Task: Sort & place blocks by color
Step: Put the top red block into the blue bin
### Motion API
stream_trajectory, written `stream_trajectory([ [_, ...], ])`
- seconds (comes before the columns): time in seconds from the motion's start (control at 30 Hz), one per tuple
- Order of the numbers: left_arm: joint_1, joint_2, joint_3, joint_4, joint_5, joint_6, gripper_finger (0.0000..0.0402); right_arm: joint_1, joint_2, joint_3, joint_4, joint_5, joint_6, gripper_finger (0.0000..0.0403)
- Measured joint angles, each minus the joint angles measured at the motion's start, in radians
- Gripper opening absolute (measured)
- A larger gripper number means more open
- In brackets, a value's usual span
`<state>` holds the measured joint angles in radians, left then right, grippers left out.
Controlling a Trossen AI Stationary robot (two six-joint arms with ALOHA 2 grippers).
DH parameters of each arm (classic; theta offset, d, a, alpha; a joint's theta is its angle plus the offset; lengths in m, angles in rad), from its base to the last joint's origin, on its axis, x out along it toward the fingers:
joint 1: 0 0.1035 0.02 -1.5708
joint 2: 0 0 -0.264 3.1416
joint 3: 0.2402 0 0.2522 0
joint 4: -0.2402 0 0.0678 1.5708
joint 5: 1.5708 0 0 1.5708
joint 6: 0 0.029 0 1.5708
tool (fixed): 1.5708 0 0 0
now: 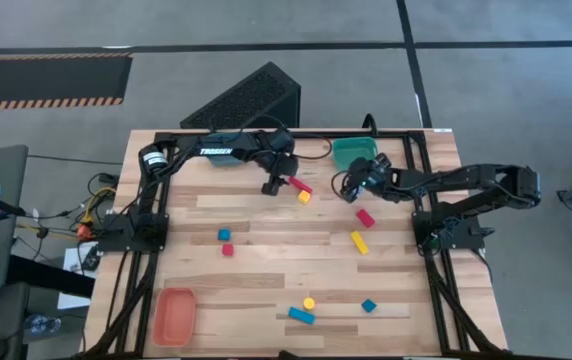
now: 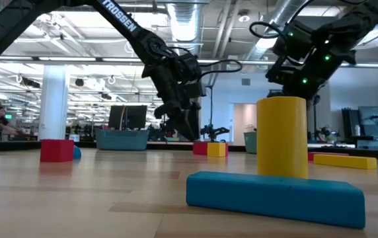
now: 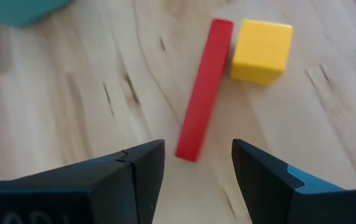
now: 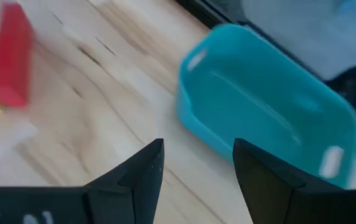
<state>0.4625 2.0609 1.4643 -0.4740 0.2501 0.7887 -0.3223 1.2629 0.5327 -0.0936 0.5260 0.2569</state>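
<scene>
Small red, yellow and blue blocks lie scattered flat on the wooden table. A red bar [image 1: 299, 185] lies beside a yellow cube [image 1: 305, 197]; the left wrist view shows the same red bar [image 3: 203, 87] and yellow cube [image 3: 260, 51]. My left gripper [image 1: 271, 185] [image 3: 198, 174] is open and hovers just short of the bar's near end, touching nothing. My right gripper [image 1: 351, 190] [image 4: 198, 168] is open and empty beside a teal bin [image 1: 354, 152] [image 4: 271, 99]. Farther off lie a red block [image 1: 365, 217], a yellow bar [image 1: 359, 241], a blue cube [image 1: 224, 235] and a red cube [image 1: 228, 250].
A second teal bin [image 1: 228, 155] sits at the far edge under my left arm. An orange bin [image 1: 176, 315] stands at the near left corner. Near the front edge lie a yellow piece [image 1: 309, 302], a blue bar [image 1: 301, 316] and a blue cube [image 1: 368, 306].
</scene>
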Motion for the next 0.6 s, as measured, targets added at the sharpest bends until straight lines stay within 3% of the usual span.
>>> stream_trajectory([
  [0.27,-0.026,0.003,-0.001,-0.014,-0.100,-0.060,0.0173,0.026,0.000,0.000,0.048,-0.013,0.098,0.0216],
  [0.6,-0.026,0.003,-0.001,0.072,-0.080,-0.014,0.0173,0.129,0.002,0.000,0.080,-0.087,0.078,0.0216],
])
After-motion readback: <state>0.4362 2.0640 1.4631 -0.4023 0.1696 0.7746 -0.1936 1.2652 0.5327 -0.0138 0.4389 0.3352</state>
